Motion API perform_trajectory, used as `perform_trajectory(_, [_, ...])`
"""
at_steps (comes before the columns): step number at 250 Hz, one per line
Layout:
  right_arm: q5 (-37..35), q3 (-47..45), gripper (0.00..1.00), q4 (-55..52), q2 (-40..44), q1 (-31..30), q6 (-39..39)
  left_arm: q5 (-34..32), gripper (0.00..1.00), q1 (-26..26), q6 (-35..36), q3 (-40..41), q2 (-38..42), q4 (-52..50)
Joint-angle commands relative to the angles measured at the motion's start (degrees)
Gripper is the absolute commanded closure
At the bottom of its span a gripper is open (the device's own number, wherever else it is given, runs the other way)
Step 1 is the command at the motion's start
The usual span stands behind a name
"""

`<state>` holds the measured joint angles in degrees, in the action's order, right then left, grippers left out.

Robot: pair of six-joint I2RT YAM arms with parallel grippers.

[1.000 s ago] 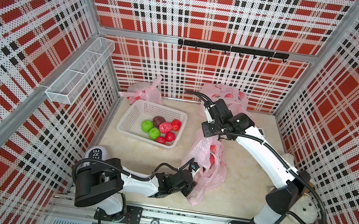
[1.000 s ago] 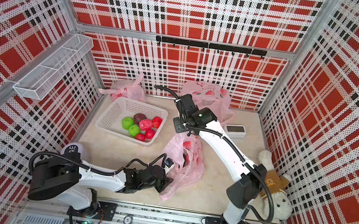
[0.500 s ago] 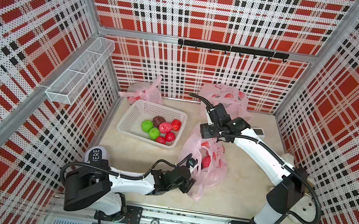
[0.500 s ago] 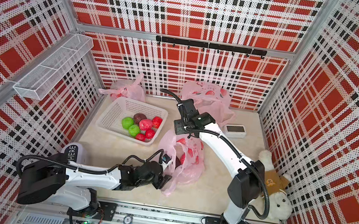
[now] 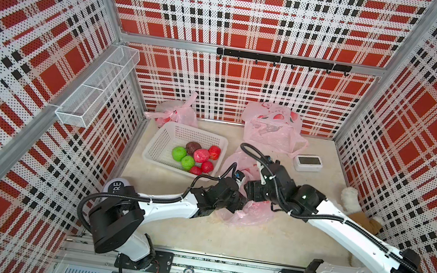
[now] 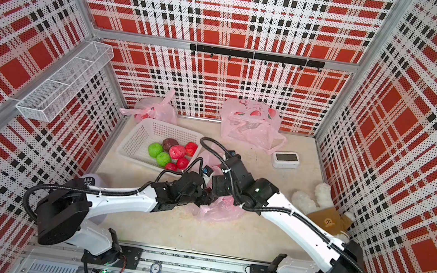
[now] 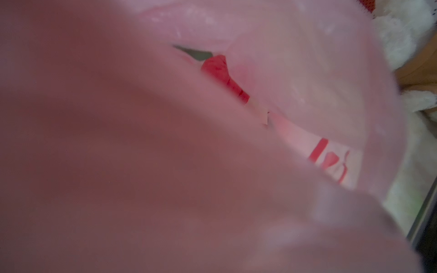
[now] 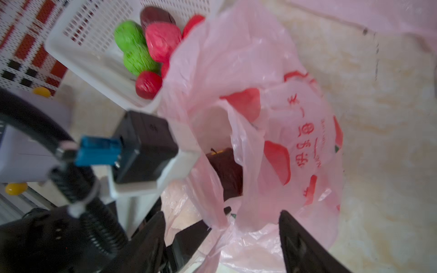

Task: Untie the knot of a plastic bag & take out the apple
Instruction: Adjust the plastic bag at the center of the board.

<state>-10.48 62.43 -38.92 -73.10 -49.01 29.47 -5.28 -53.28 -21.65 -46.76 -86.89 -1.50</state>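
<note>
My right tool (image 8: 221, 219) has dropped from its high pull and gapes wide at the pink plastic bag (image 5: 254, 213), now slumped mid-frame on the counter (image 5: 269, 238). The bag's mouth is open and the dark apple (image 8: 224, 172) reachable. I cannot tell my left tool's (image 5: 241, 202) spread.

On left arm base (image 5: 118, 186): letters "ERE", rest hidden. The pink bag (image 8: 305, 141) has red Chinese chars, too blurred to read.

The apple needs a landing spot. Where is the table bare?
Bare: the strip of table between the pink bag and the rail; also between timer and plush toy. Crowded: the middle, around bag and basket.
</note>
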Motion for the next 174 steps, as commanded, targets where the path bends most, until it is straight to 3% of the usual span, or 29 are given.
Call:
perform_trajectory(1, [-1.0, -6.4, 0.23, 7.3, -1.7, -0.2, 5.5, -2.7, 0.2, 0.2, -2.5, -2.8, -4.4, -5.4])
perform_trajectory(55, [-3.9, -15.3, 0.26, 12.0, -4.7, -0.2, 8.3, -1.0, 0.2, 2.7, -7.3, -6.6, -12.8, -5.7])
perform_trajectory(88, [-4.2, -19.4, 0.27, 13.2, -5.9, -0.2, 9.4, 0.7, 0.25, 3.1, -8.4, -6.4, -14.0, -4.6])
perform_trajectory(139, [-3.4, -24.1, 0.25, 14.9, -5.0, -0.2, 11.9, 2.9, 0.4, 4.2, -5.9, -4.9, -8.3, -4.1])
perform_trajectory(174, [-5.6, -25.7, 0.25, 15.7, -4.4, -0.1, 11.8, 4.5, 0.42, 4.4, -2.9, -3.5, -2.4, -4.1])
